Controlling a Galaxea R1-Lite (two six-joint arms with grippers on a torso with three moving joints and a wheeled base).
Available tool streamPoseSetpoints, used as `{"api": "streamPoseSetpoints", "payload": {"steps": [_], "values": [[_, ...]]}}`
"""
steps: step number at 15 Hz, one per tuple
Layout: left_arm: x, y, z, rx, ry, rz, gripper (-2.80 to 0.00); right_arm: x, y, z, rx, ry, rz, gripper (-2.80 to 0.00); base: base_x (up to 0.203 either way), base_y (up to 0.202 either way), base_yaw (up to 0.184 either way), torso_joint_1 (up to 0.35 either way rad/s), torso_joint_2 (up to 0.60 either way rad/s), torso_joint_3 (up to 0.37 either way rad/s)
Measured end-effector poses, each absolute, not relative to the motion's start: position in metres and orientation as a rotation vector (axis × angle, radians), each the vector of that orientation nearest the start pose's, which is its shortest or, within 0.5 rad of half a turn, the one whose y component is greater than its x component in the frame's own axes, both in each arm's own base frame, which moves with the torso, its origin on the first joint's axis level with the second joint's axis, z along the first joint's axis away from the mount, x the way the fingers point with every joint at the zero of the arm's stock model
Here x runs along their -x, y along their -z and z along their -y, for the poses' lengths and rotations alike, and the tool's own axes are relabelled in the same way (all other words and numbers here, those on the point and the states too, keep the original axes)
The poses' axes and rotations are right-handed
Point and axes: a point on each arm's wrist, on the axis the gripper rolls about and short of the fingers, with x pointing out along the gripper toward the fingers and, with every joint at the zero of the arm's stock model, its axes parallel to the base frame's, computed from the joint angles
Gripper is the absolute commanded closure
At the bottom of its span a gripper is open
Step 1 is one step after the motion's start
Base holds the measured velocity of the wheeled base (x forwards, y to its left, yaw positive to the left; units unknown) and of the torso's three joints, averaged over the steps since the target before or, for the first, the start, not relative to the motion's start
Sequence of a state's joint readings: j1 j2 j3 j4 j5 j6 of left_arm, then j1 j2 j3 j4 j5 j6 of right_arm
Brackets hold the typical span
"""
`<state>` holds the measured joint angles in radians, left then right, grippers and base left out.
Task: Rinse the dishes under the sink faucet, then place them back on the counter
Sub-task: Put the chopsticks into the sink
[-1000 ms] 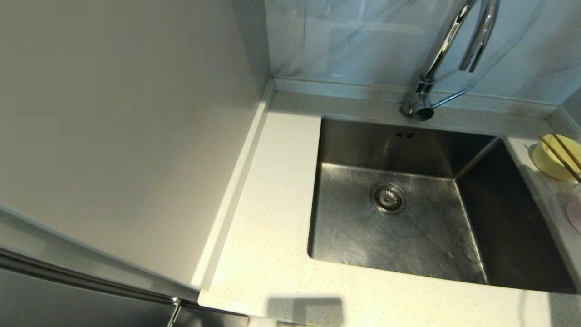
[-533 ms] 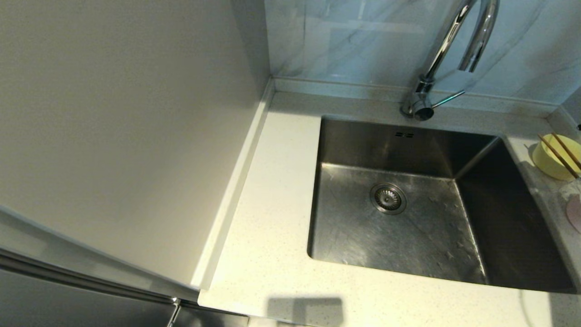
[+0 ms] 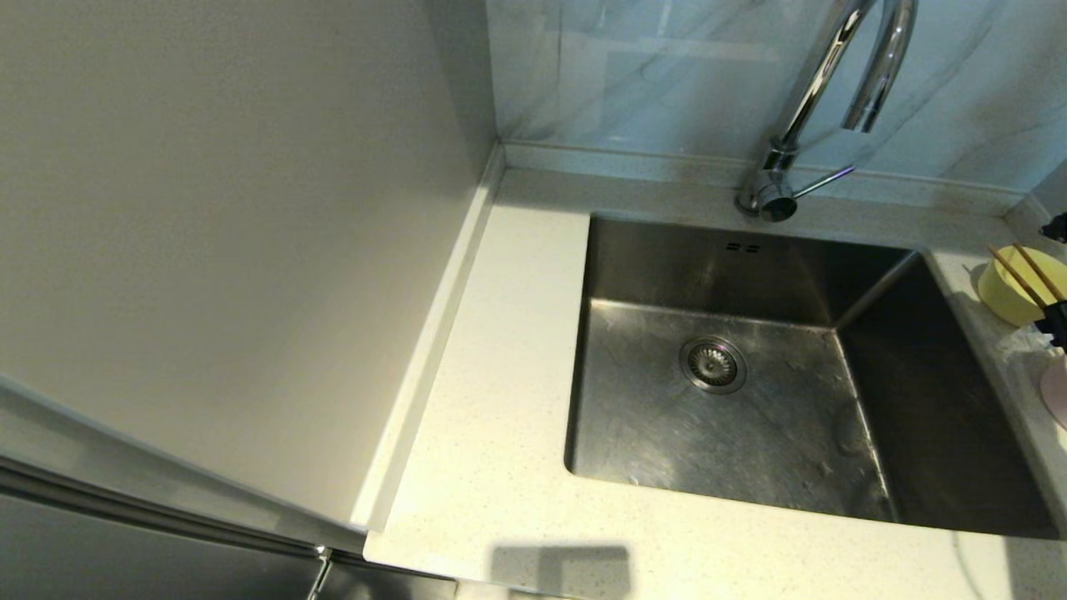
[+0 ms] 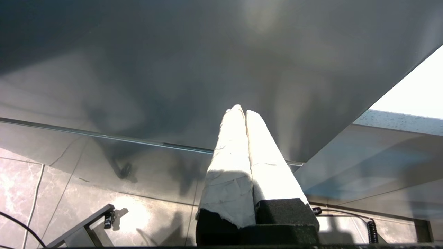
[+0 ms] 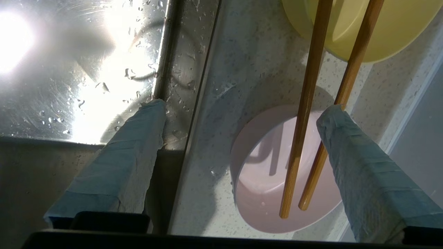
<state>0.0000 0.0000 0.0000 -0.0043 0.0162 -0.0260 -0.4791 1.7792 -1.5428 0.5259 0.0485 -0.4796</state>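
**Dishes on table right of sink**

Yellow bowl [image 3: 1013,292] on the table [image 3: 500,467], just right of the sink [image 3: 750,400], near the back corner. Pink bowl [image 5: 277,180] just in front of it, cut off by the head view's right edge. Chopsticks [image 5: 308,103] side by side, reaching over both bowls: far ends across the yellow bowl's rim, near ends sticking out above the pink bowl. Droplets on the table strip between bowls and sink, and on the sink's steel wall.

Right gripper [image 5: 242,114] above the pink bowl, fingers [image 5: 135,145] spread wide and holding nothing: one over the sink's edge, the other close beside the outer chopstick; contact there not clear. Only a dark sliver of that gripper at the head view's right edge, by the yellow bowl.

Faucet [image 3: 834,92] behind the sink, spout arched over the basin, side lever pointing right. Drain [image 3: 713,364] in the sink floor.

Left gripper [image 4: 244,114] away from the sink, below table level, beside a dark cabinet panel [image 4: 173,69], fingers pressed together, empty.
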Motion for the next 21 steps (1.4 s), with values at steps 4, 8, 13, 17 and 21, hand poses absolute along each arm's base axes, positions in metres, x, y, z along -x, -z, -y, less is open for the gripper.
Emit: {"api": "streamPoseSetpoints", "payload": {"steps": [4,8,13,17,21], "values": [[0.023,-0.076,0.000,0.026,-0.016,0.004,0.00,-0.299,-0.257,0.156,0.289,0.302,-0.768,-2.80,0.000,0.000,0.000,0.000,0.00,0.000],[0.023,-0.076,0.000,0.026,-0.016,0.004,0.00,-0.306,-0.255,0.165,0.304,0.370,-0.781,-2.80,0.000,0.000,0.000,0.000,0.00,0.000],[0.023,-0.076,0.000,0.025,-0.016,0.004,0.00,-0.308,-0.252,0.174,0.299,0.400,-0.793,-2.80,0.000,0.000,0.000,0.000,0.00,0.000],[0.023,-0.076,0.000,0.025,-0.016,0.004,0.00,-0.309,-0.247,0.178,0.293,0.404,-0.806,-2.80,0.000,0.000,0.000,0.000,0.00,0.000],[0.023,-0.076,0.000,0.026,-0.016,0.004,0.00,-0.312,-0.245,0.180,0.292,0.404,-0.811,-2.80,0.000,0.000,0.000,0.000,0.00,0.000]]}}
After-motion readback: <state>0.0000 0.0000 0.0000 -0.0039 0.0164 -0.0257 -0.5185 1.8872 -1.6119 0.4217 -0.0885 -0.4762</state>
